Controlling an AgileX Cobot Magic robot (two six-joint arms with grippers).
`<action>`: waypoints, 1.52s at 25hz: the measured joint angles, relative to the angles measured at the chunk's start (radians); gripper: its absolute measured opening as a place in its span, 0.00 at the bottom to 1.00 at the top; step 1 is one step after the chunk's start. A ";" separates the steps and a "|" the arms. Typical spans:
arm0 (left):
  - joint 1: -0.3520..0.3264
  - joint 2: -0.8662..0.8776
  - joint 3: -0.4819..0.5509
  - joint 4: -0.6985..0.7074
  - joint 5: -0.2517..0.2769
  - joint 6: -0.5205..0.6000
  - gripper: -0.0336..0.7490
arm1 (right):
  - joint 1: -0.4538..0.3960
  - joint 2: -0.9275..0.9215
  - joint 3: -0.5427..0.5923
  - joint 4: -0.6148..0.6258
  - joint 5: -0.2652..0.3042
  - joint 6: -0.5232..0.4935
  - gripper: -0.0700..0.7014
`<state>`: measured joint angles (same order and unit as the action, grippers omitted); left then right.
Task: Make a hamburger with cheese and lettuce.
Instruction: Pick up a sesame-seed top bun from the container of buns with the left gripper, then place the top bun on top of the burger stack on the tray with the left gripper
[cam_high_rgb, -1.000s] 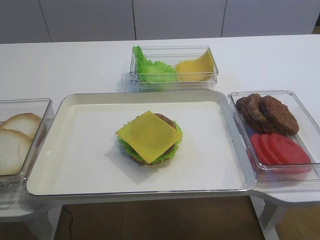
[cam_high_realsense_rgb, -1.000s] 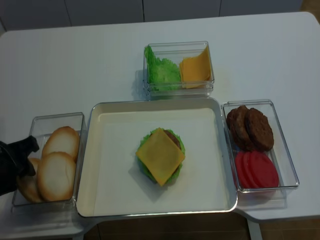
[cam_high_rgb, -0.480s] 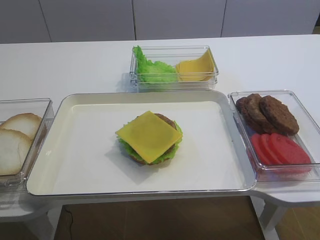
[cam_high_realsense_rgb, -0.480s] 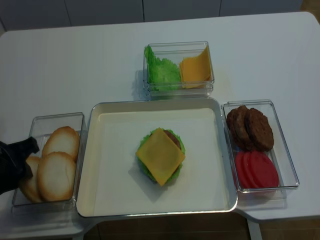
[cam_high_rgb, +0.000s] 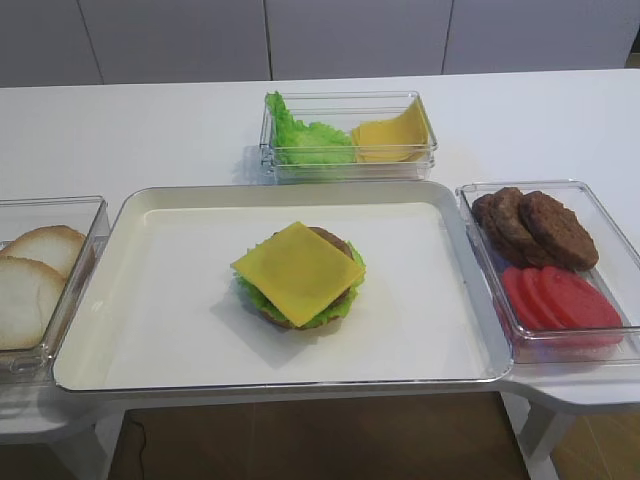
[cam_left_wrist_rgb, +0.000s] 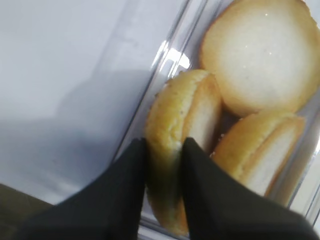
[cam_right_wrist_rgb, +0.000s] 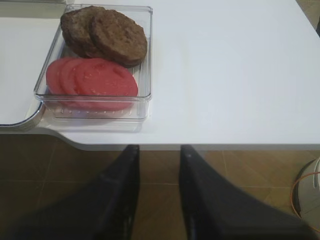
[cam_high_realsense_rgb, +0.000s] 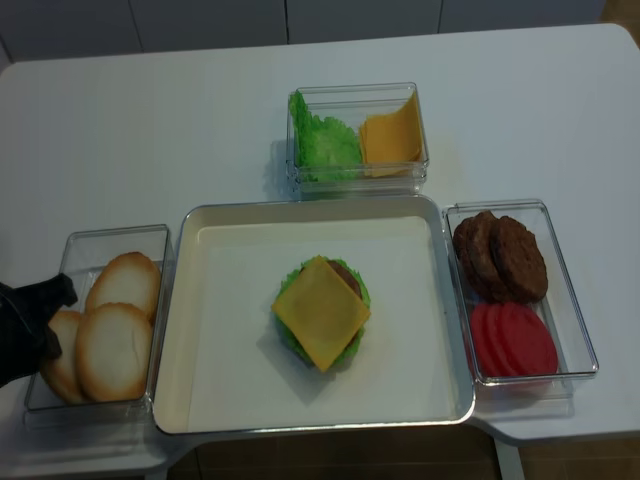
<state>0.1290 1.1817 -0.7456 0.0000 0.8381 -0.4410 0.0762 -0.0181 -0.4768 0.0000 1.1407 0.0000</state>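
Left hand (cam_left_wrist_rgb: 164, 155) pinched on upright bun half (cam_left_wrist_rgb: 182, 145), inside clear bun box (cam_high_realsense_rgb: 95, 240)

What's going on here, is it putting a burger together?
Yes. On the tray sits an unfinished hamburger: patty, lettuce and a cheese slice on top, no top bun yet. The left gripper is down in the bun container at the left, shut on a bun half standing on edge. The right gripper hangs idle and open off the table's front edge, near the patties and tomato slices.
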 joint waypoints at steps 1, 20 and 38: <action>0.000 0.000 0.000 0.000 -0.002 0.000 0.25 | 0.000 0.000 0.000 0.000 0.000 0.000 0.39; 0.000 -0.045 0.000 0.000 -0.008 0.005 0.23 | 0.000 0.000 0.000 0.000 0.000 0.006 0.39; 0.000 -0.110 -0.220 0.134 0.140 0.076 0.23 | 0.000 0.000 0.000 0.000 0.000 0.006 0.39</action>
<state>0.1290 1.0716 -0.9655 0.1336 0.9776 -0.3654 0.0762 -0.0181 -0.4768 0.0000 1.1407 0.0059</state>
